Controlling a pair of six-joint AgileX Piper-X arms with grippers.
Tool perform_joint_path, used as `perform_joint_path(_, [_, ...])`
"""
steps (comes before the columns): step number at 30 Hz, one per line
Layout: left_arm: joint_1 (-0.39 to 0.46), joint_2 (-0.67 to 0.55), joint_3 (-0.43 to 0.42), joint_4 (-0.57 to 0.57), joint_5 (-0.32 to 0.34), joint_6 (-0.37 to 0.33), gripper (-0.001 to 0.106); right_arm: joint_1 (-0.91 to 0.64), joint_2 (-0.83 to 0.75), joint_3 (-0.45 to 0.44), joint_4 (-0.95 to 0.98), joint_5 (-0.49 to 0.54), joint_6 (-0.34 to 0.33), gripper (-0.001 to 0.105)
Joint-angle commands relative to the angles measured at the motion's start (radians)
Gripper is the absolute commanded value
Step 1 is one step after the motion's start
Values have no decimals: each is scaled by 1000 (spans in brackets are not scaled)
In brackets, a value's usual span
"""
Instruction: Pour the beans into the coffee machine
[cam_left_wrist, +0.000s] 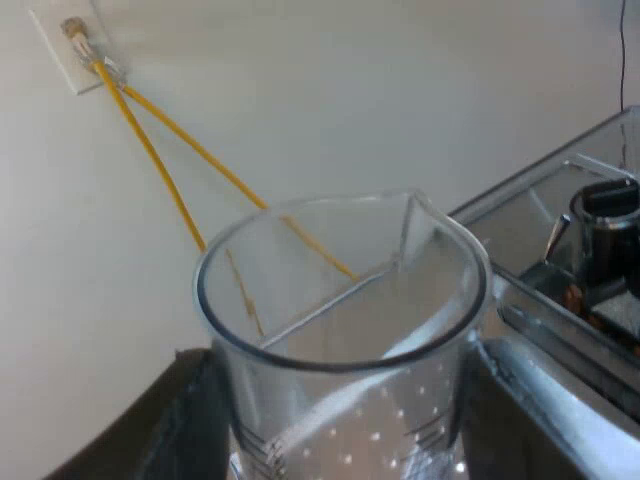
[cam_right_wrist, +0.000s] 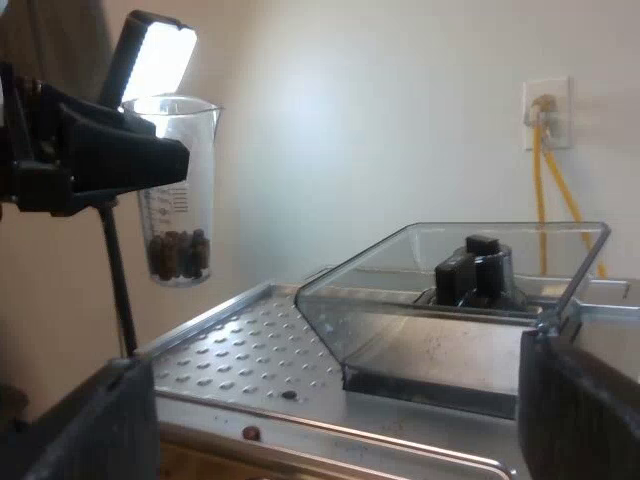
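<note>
**A:** State of left hand (cam_left_wrist: 335, 430)?
**B:** Clamped on measuring glass (cam_left_wrist: 335, 320), gripping the wall below the rim. Held upright, spout pointing away from the wrist.

**A:** Location of beans (cam_right_wrist: 180, 255)?
**B:** Sitting in the bottom of the glass, below the grip. Raised higher than the dimpled top of the espresso machine (cam_right_wrist: 240, 345), well apart from the bean hopper (cam_right_wrist: 450, 300). Cannot tell whether over the top plate or just beside it.

**A:** Right hand (cam_right_wrist: 330, 425)?
**B:** Spread wide, gripping nothing. Facing the hopper just ahead; clear walls, black knob (cam_right_wrist: 478, 268) inside.

**A:** Other?
**B:** Two loose beans (cam_right_wrist: 288, 395) on the plate near right hand. Yellow cables (cam_right_wrist: 545, 190) plugged into wall socket (cam_right_wrist: 546, 112) beyond the hopper.
</note>
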Motion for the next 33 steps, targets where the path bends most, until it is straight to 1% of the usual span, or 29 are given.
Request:
perform_joint_path(1, [-4,10,-43,-10,-17,2,22,2,-1,-5,-26,20,-17,79])
perform_joint_path(10, [-7,78,-153,-10,-17,2,22,2,-1,-5,-89,20,-21,79])
perform_joint_path(15, [-44,127,-204,-10,-17,5,22,2,-1,-5,-90,20,-21,79])
perform_joint_path(19, [-85,184,-255,-10,-50,12,22,2,-1,-5,-90,20,-21,79])
perform_joint_path(22, [-105,221,-292,-10,-50,23,22,2,-1,-5,-90,20,-21,79])
perform_joint_path(23, [-116,236,-310,-10,-60,51,22,2,-1,-5,-90,20,-21,79])
perform_joint_path(25, [-121,241,-315,-10,-67,72,22,2,-1,-5,-90,20,-21,79])
perform_joint_path(26, [-134,260,-334,-10,-90,143,22,2,-1,-5,-90,20,-21,79])
perform_joint_path(27, [-134,260,-334,-10,-90,143,22,2,-1,-5,-90,20,-21,79])
perform_joint_path(29, [-163,280,-343,-18,-129,291,22,2,-1,-5,-90,20,-21,79])
perform_joint_path(31, [-171,291,-343,-28,-150,313,22,2,-1,-5,-90,20,-21,79])
perform_joint_path(33, [-173,299,-343,-37,-152,339,22,2,-1,-5,-90,20,-21,79])
